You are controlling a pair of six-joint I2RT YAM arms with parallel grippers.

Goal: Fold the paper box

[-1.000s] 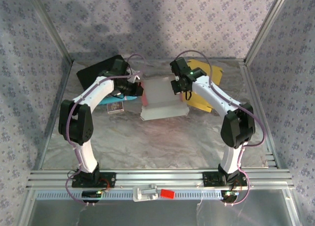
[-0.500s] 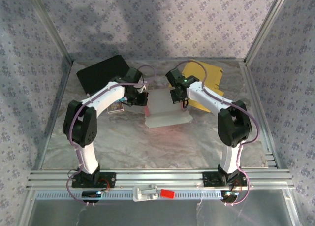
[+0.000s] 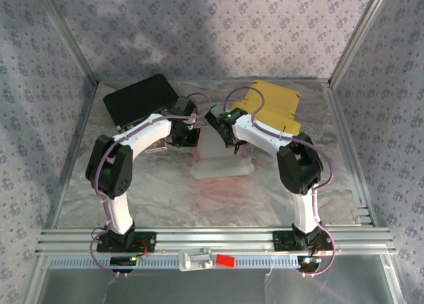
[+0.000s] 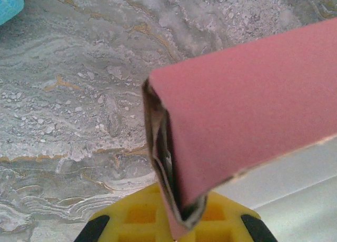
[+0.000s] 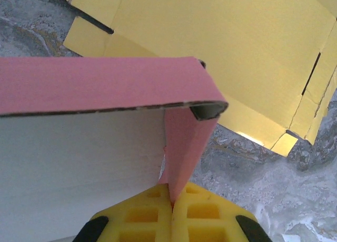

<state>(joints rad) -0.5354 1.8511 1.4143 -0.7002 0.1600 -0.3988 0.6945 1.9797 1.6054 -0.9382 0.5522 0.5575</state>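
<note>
Black slab (image 3: 139,99): lies flat at the far left corner of the table (image 3: 165,198), well apart from the paper box (image 3: 222,155).
Turquoise object (image 4: 8,0): a rounded edge at the top left corner of the left wrist view, resting on the marbled surface; what it is cannot be told.
Left arm (image 3: 132,135): reaches from its base at the near edge inward to the left side of the box.
Left gripper (image 4: 176,218): jaws pinched tight on a doubled pink edge of the box. The yellow pads (image 4: 131,218) press the folded card from both sides.
Paper box, position: mid-table, between the two grippers and held by both.
Paper box, condition: pink outside, white inside, partly erected. From above, a pale panel lies on the table with walls raised behind it.
Paper box, left side: a pink flap (image 4: 247,121) tilts above the table surface, its end fold running down into the left jaws.
Paper box, right side: a long pink strip (image 5: 95,84) meets a short pink panel at a corner, with the white inner face (image 5: 79,163) below the strip.
Right gripper (image 5: 171,200): jaws clamped on the lower end of the short pink corner panel, one yellow pad on either face.
Yellow cardboard sheet (image 3: 271,105): flat and unfolded at the far right, just beyond the box. Slots and tabs are visible along its edges.
</note>
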